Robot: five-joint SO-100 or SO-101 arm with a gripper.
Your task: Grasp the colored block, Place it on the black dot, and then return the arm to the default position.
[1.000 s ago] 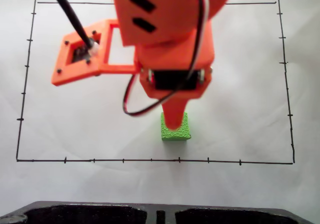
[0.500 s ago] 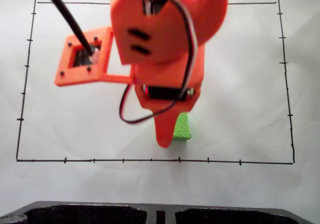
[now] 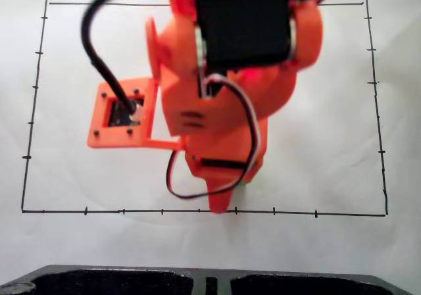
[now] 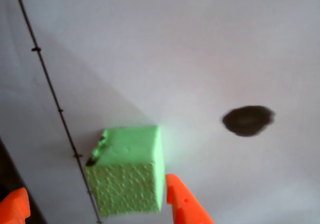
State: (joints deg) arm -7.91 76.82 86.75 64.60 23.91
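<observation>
In the wrist view the colored block (image 4: 127,174), a bright green pebbly cube, rests on white paper at the lower left. My gripper (image 4: 100,206) is open around it. One orange fingertip (image 4: 184,204) is right against the cube's right edge, and the other fingertip (image 4: 15,208) stands well clear to its left. The black dot (image 4: 248,120) lies up and to the right of the cube, about a cube's width away. In the fixed view the orange arm (image 3: 223,110) leans low over the cube and hides nearly all of it; its pointed finger (image 3: 219,203) reaches the front border line.
A thin black border line (image 3: 197,211) with tick marks frames the white paper; in the wrist view this border line (image 4: 50,89) runs just left of the cube. A dark moulded object (image 3: 131,282) lies along the near edge of the fixed view.
The arm has dropped and swung forward over the cube, which was half visible half a second ago and is now covered. The pointed finger moved from above the cube down to the front border line.
</observation>
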